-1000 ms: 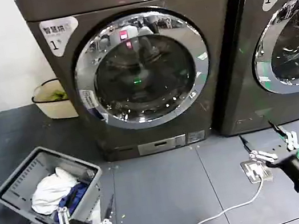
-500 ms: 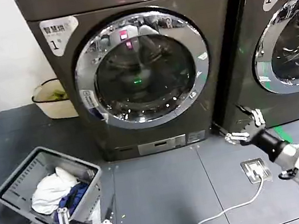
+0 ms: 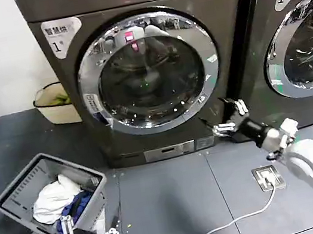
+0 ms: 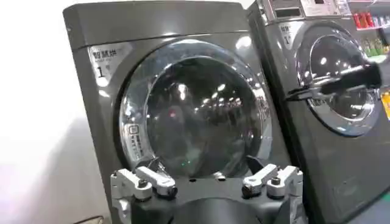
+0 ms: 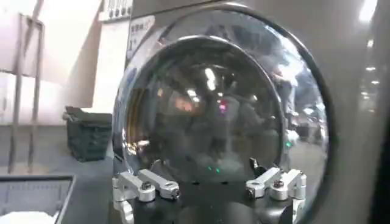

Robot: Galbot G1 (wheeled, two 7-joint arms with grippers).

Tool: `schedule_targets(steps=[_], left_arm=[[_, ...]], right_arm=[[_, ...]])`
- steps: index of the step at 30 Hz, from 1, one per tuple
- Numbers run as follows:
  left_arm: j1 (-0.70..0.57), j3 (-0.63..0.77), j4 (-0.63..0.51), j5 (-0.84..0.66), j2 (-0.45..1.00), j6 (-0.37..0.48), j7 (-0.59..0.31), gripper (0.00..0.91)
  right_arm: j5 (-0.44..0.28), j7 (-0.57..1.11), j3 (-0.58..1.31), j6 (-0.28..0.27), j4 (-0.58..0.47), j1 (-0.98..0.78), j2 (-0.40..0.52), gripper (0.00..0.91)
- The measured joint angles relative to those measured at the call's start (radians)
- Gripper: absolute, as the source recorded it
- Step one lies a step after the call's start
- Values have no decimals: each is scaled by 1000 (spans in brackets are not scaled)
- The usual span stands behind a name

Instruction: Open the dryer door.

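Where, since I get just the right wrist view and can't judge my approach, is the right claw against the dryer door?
Observer: In the head view, the right claw hangs open off the lower right rim of the dryer door, not visibly touching it.
Operator: Anything on the floor near me?
Observer: A floor socket plate with a white cable lies below your arm.
Operator: And the left arm?
Observer: The left claw is parked open, low beside the laundry basket.
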Motion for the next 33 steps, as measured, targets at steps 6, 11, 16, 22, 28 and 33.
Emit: schedule_targets(steps=[6, 11, 16, 22, 28, 33], left_arm=[[4, 0, -3, 6, -7, -2, 0, 907], [6, -1, -3, 10, -9, -3, 1, 907], [5, -2, -5, 10, -9, -4, 2, 907], [2, -3, -5, 10, -11, -4, 3, 907], [1, -2, -2, 11, -11, -3, 4, 907], [-1, -3, -1, 11, -11, -3, 4, 907]], right_arm=[[6, 7, -98, -11, -45, 111, 37, 907], [12, 13, -169, -22, -66, 185, 64, 907], [18, 19, -235, -30, -90, 250, 94, 907], [20, 29, -305, -36, -126, 320, 137, 907], [21, 34, -359, -44, -164, 375, 179, 907], [22, 40, -399, -48, -190, 414, 210, 907]])
